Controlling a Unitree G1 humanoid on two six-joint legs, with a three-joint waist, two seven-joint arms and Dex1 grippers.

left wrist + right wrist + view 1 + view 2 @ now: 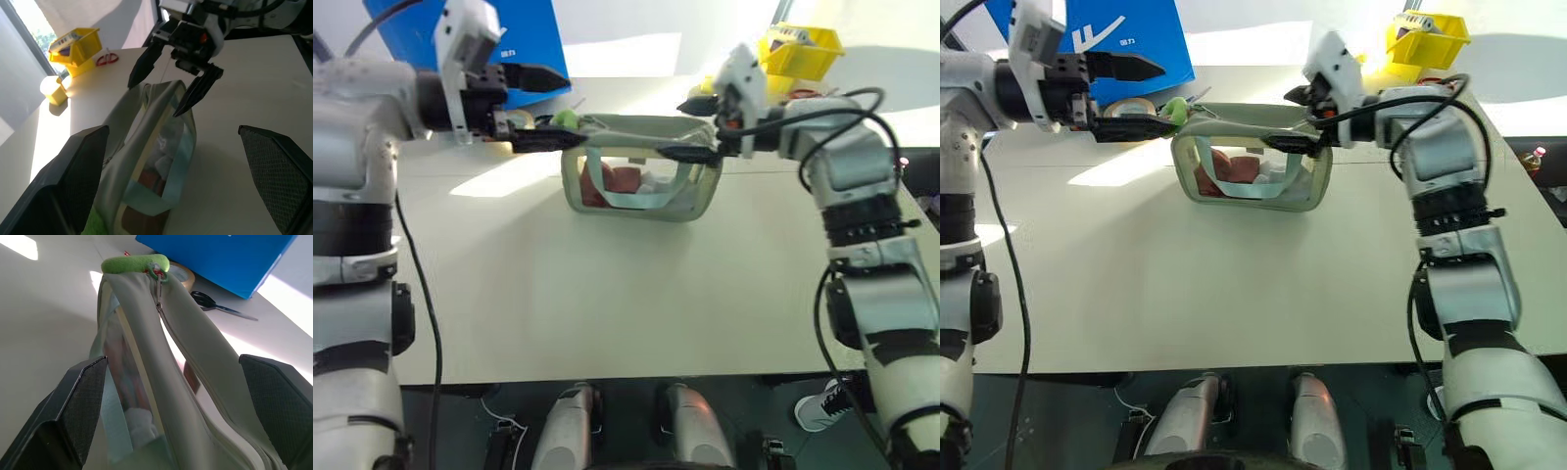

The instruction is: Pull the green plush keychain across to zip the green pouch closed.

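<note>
Left end effector (pixel 536 106): fingers spread wide, nothing between them, pointing in toward the keychain end of the green pouch (pixel 641 181). One finger passes above the pouch top, the other lies level at the pouch's top corner. The green plush keychain (pixel 565 119) sits just beside that lower finger; contact cannot be confirmed.

Right end effector (pixel 697 127): also spread and holding nothing, straddling the opposite end of the pouch top. From the right wrist view the pouch runs up between the two pads, so my reading is that this arm is placed to steady the far end while the left takes the pull.

Pouch stands upright mid-bench (pixel 607 313), zipper still parted along most of its length in the right wrist view; the keychain hangs off the slider at the far end, so the full run remains to be closed.

Beyond the pouch: a blue box (pixel 1126 39), a roll of tape (pixel 182 275) and black scissors (pixel 220 306) behind the keychain end; a yellow bin (pixel 800 47), red-handled scissors (pixel 106 59) and a small yellow cup (pixel 54 89) past the other end.

Hard to make out: the contents, red and white shapes behind the clear side and a teal strap; the slider itself, small and part-covered by plush; the keychain in the left wrist view, cut off by the frame edge.
</note>
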